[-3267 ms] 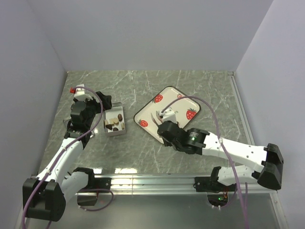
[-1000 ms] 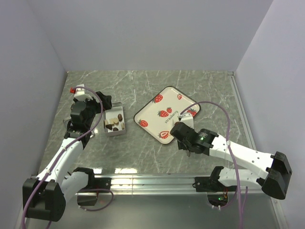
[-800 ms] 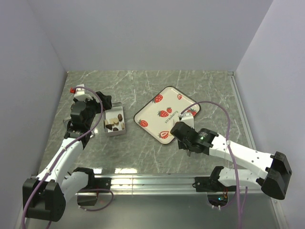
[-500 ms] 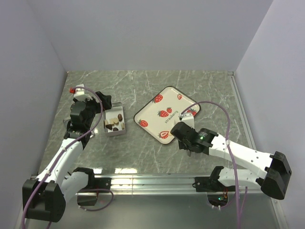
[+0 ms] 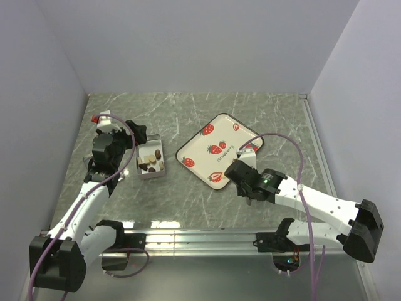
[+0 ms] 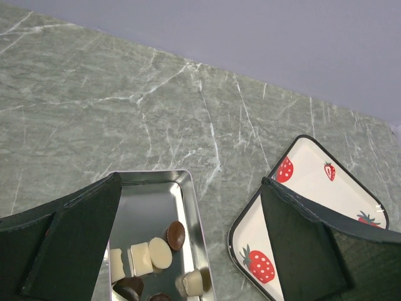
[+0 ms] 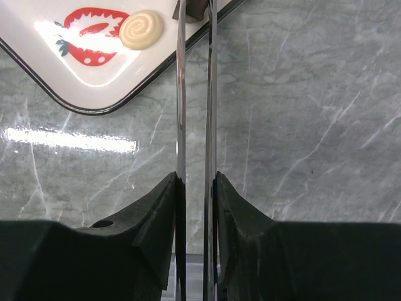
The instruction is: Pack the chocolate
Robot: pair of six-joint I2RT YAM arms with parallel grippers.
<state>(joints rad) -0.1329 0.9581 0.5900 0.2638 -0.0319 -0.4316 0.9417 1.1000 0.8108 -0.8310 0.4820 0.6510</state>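
Since the right gripper (image 7: pixel 195 14) has its two thin blades pressed in on a dark brown chocolate (image 7: pixel 197 6) at their very tips, the piece filling the slit between them, the coming move turns on where the tin lies. Whether the piece is clear of the surface I cannot tell; it sits at the upper edge of the wrist view.

The pinch is just inside the near rim of the strawberry tray (image 7: pixel 94 81); a cream swirl chocolate (image 7: pixel 141 29) lies just beside the blades on a printed strawberry, untouched.

The tin (image 5: pixel 150 175) lies to the robot's left of these jaws, across a bare stretch of counter (image 5: pixel 188 113) and well apart from the tray's near corner. Its long axis runs roughly away from the arms, so a leftward carry would meet its long side first. Several chocolates (image 6: pixel 160 253), dark and cream, lie in it.

The left arm is far the nearer; the left gripper (image 6: pixel 191 188) hangs over the tin with its jaws spread wide and holding nothing, one finger to either side of the tin in its own wrist view.

The right arm reaches low from its base at the near right, forearm angled leftward, wrist tipped down onto the tray's edge. By my reading it must swing left with the piece, and the spread left jaws could crowd the drop.
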